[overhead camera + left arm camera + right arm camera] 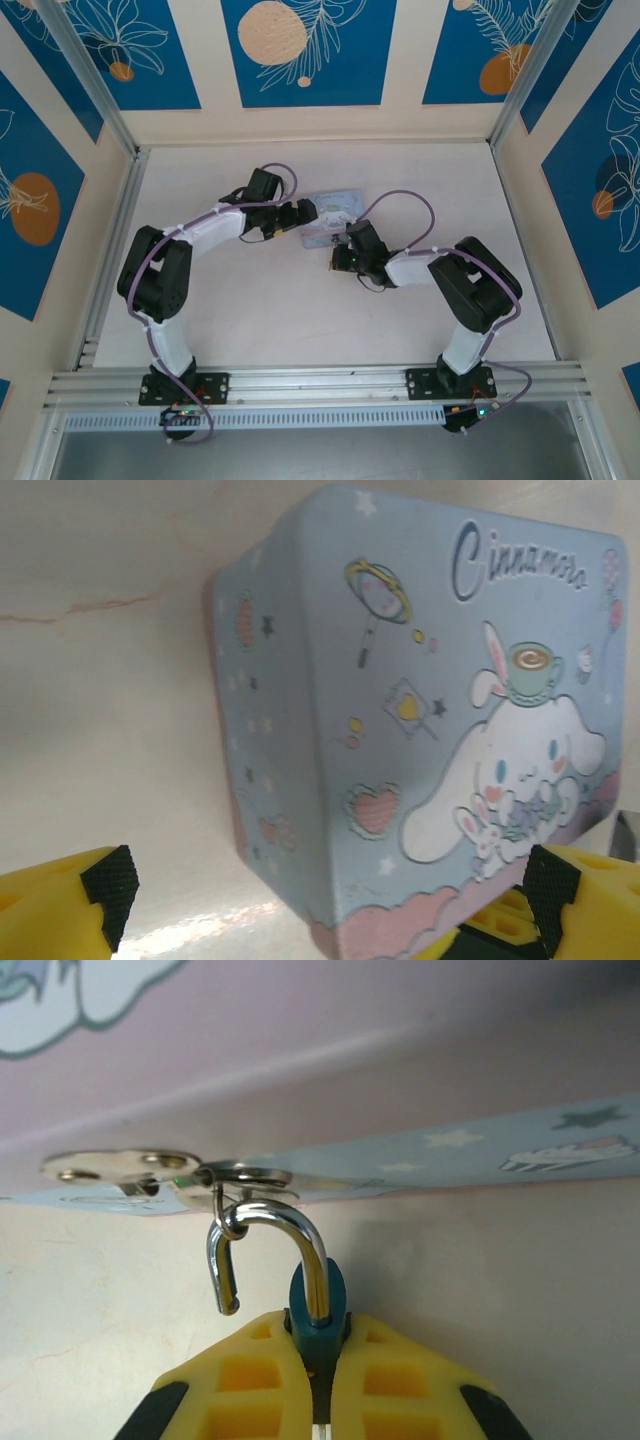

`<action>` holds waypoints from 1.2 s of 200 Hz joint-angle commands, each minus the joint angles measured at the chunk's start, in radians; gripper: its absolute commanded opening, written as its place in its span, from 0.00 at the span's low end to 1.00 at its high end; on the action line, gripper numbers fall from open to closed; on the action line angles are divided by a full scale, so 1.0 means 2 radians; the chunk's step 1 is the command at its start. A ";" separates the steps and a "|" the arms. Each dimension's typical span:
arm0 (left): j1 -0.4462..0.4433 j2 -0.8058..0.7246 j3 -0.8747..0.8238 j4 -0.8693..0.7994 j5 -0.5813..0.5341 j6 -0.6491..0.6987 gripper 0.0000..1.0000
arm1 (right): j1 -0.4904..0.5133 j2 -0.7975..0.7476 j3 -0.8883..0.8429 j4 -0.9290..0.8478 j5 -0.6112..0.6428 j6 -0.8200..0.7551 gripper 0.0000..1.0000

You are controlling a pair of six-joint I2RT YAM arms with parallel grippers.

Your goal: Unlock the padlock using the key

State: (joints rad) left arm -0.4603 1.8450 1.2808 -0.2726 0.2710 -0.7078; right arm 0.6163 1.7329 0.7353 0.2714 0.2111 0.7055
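The padlock (317, 1305) has a blue body and a bright metal shackle (272, 1222). My right gripper (318, 1338) is shut on that body, its yellow fingers (250, 1370) pressed to both sides. The shackle stands open: its free end hangs loose at the left, while its curve is hooked through the ring of the hasp (120, 1167) on the light blue tin box (480, 1145). The key is hidden. My left gripper (330, 890) is open, with its fingers either side of a corner of the tin box (420, 710). Seen from above, the two grippers (300, 215) (338, 260) meet at the box (335, 208).
The box lies on a pale table (300, 320) near its middle. Patterned walls and metal frame posts (90, 80) close in the far side and both flanks. Both arms reach inward, their elbows toward the outer sides.
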 commanded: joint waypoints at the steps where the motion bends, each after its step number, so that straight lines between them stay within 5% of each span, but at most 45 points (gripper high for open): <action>1: 0.007 0.000 0.023 -0.040 -0.036 0.032 1.00 | 0.003 -0.017 0.006 -0.050 0.010 0.007 0.00; 144: -0.031 0.035 0.018 -0.074 -0.107 0.068 1.00 | -0.023 -0.038 0.006 -0.047 -0.063 0.140 0.00; 240: -0.041 0.035 -0.029 -0.057 -0.103 0.044 0.98 | -0.043 -0.019 0.010 0.021 -0.059 0.285 0.00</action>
State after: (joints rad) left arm -0.5240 1.8801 1.2800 -0.2810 0.0921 -0.6197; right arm 0.5465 1.6806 0.7403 0.2150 0.0746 1.1843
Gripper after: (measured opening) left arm 0.989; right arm 0.084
